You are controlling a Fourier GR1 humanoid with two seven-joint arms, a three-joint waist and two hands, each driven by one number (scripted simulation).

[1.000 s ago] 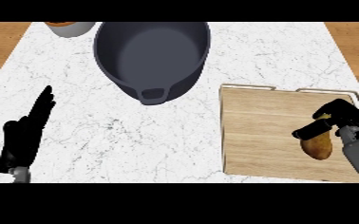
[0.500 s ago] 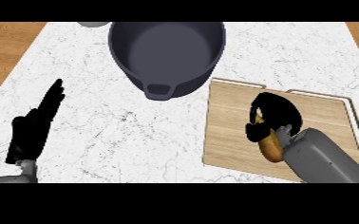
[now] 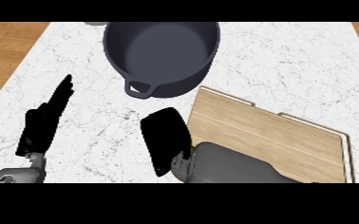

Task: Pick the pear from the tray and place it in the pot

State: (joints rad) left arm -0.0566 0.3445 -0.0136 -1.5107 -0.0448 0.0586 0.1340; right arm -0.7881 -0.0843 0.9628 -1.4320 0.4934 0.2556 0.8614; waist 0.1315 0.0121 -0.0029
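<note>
Locating right hand [image 3: 166,140] beside tray [image 3: 280,142], short of empty pot [image 3: 161,47] (its grasp we cannot tell); pear unseen, placement remains.

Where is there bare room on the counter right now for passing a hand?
Bare marble counter lies right of the dark grey pot, beyond the wooden tray, and between the left hand, resting at the view's left, and the right hand. It is tight where the pot's loop handle, tray corner and right hand meet.

No lettering to read — neither pot [image 3: 161,52] nor tray [image 3: 266,137].
</note>
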